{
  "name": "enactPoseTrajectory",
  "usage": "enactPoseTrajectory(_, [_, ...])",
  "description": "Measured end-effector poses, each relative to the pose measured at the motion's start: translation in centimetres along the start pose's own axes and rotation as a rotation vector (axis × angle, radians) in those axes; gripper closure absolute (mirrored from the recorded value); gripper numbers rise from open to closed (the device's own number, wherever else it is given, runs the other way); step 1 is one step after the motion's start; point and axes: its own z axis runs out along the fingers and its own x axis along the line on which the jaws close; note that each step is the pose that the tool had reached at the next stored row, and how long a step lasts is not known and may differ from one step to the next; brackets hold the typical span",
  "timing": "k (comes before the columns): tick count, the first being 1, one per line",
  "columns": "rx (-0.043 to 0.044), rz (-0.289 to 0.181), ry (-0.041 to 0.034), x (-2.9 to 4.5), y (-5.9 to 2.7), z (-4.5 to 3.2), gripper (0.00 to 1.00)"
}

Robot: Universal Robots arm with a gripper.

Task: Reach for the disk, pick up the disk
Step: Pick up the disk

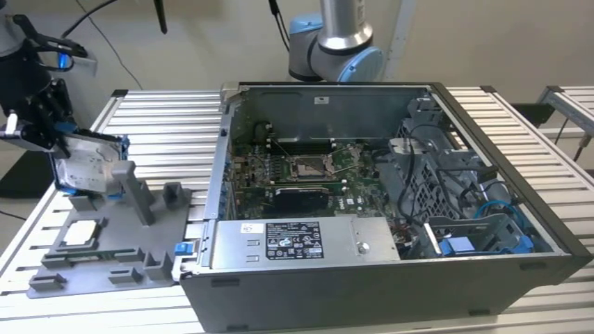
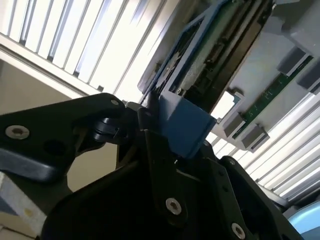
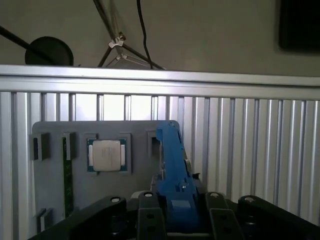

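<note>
Nearest, on the slatted counter (image 1: 519, 125), lies a grey holder (image 1: 111, 243) with upright posts; a small white-topped chip (image 1: 82, 232) sits in a pocket at its left. Its near and left edges leave bare counter around them. Just beyond, over the holder's far-left corner, the tool (image 1: 55, 136) is open around the disk (image 1: 88, 163), its fingers (image 2: 150, 145) on either side of the blue bracket edge. The disk is tilted, label facing the camera, its lower edge close to the posts; I cannot tell whether it touches them. To the right stands the open computer case (image 1: 371, 285), its left wall just beside the holder. Farthest off is the arm's base (image 1: 334, 49).
</note>
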Motion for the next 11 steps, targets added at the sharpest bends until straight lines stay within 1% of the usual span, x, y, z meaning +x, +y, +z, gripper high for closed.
enactPoseTrajectory(2, [0.0002,0.000,-0.0003,-0.05,0.02,-0.46,0.00])
enactPoseTrajectory(3, [0.0002,0.000,0.0000,-0.07,0.02,-0.68,1.00])
enactPoseTrajectory(11, [0.0001,0.000,0.0000,-0.23,0.07,-2.39,1.00])
